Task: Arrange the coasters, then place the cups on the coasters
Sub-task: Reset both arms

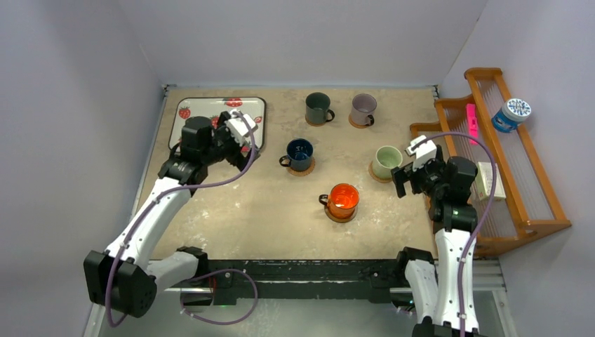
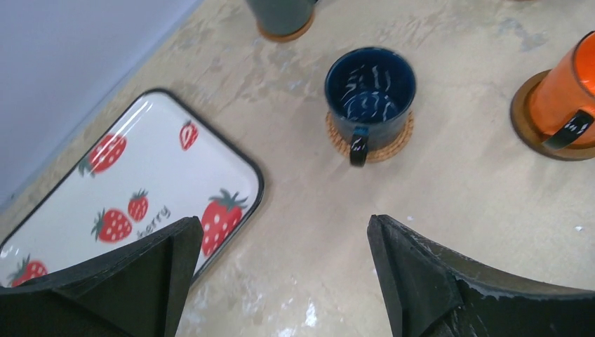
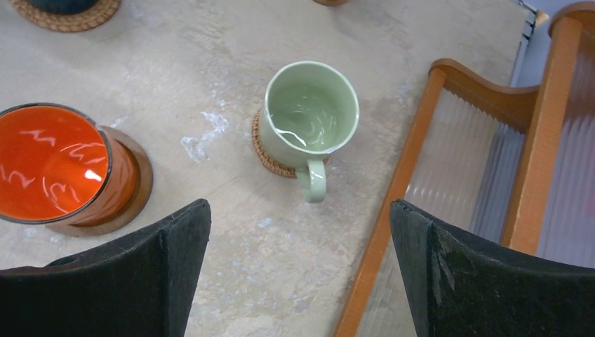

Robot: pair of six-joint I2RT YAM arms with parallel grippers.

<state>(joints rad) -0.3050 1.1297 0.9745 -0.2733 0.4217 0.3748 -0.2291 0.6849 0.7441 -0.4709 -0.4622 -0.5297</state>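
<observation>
Five cups each stand on a coaster on the table: dark green, mauve-grey, navy, pale green and orange. In the left wrist view the navy cup rests on a woven coaster. The orange cup there sits on a plain brown one. My left gripper hangs open and empty over the tray's corner, left of the navy cup. My right gripper is open and empty just right of the pale green cup and its woven coaster.
A white strawberry-print tray lies at the back left. A wooden rack runs along the right side, its rail close to my right fingers. It carries a blue-and-white jar and a pink item.
</observation>
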